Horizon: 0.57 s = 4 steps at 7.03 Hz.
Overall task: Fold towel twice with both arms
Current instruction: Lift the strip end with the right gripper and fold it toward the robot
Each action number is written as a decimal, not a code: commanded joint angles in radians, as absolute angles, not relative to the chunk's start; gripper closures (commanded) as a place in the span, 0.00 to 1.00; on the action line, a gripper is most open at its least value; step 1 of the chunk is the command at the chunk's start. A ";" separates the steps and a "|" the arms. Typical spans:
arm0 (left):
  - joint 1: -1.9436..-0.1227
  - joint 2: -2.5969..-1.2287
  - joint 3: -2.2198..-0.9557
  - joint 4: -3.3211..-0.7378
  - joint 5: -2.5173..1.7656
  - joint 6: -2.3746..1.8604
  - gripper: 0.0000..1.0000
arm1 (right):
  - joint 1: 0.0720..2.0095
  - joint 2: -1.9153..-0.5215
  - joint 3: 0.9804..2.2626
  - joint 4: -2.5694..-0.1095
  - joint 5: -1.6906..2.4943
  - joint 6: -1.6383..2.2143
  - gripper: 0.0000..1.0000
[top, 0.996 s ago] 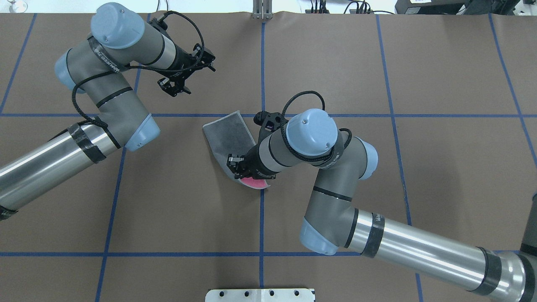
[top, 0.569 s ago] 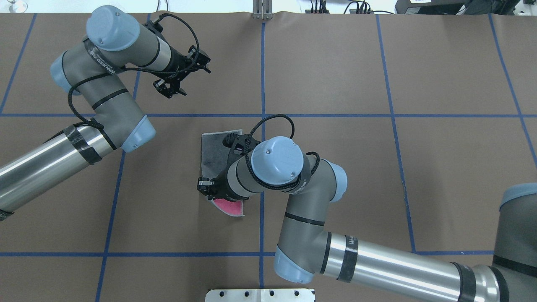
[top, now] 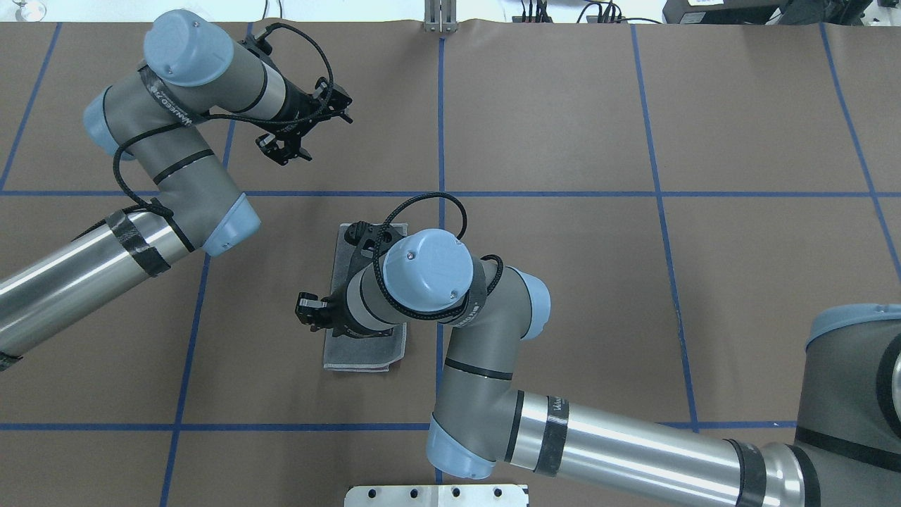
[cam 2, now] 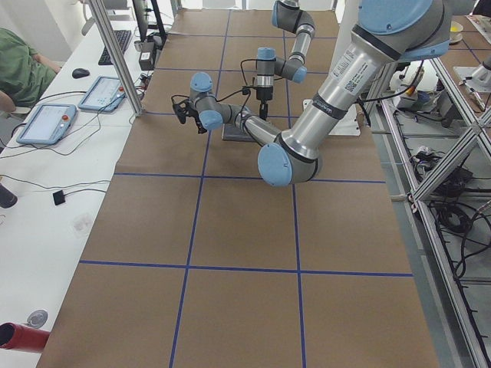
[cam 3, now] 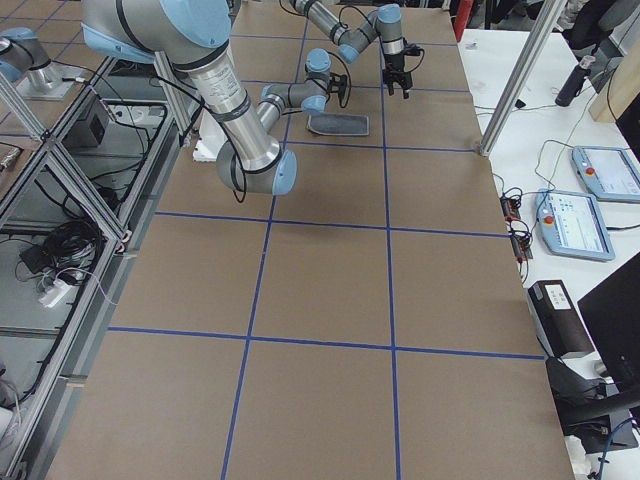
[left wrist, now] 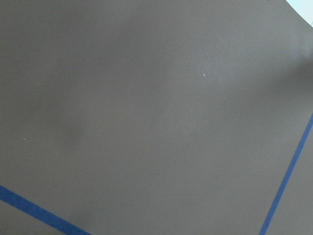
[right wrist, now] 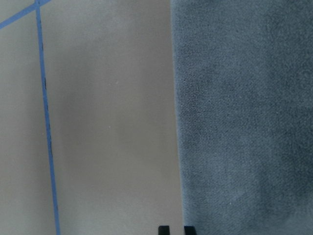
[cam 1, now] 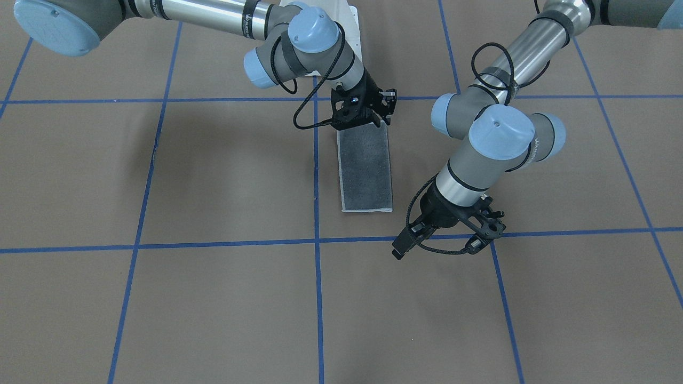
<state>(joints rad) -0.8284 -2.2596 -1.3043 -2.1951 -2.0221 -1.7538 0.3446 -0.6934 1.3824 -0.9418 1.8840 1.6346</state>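
Broadly, the first fold looks laid, and the job now is to finish it cleanly. Reading the overhead view from the left, the left arm [top: 176, 127] is bent over the far-left part of the table [top: 633, 296]. Its left gripper [top: 287, 155] hangs with fingers spread and nothing between them, well apart from the towel [top: 362, 354]. That wrist's camera shows only bare table and blue tape [left wrist: 288, 171].

Next comes the right gripper [cam 1: 361, 122], low at the robot-side end of the towel. Its fingers are drawn close together above the towel's long edge, but opening, having let it go. The towel lies flat near the table's middle as a narrow rectangle, dark grey face up, with no pink visible. The right arm [top: 493, 331] arches over it.

To do this well, I would let the released edge sit flush on the layer beneath. Then I would finish parting the fingers without tugging and lift straight up, so the towel neither skews nor springs open. The second fold, short end to short end, is not yet made. It would likely go best with each gripper taking one corner of the same end and both moving together.

Counted: one towel, two arms, two grippers, one table.
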 commanded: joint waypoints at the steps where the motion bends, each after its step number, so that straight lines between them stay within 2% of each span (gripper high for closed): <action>1: -0.834 -2.260 -1.305 -2.195 -2.032 -1.747 0.01 | 0.347 -0.670 1.385 -0.943 1.853 1.701 0.00; 4: -0.854 -2.127 -1.348 -2.282 -2.129 -1.672 0.00 | 0.519 -0.702 1.431 -1.020 2.040 1.692 0.00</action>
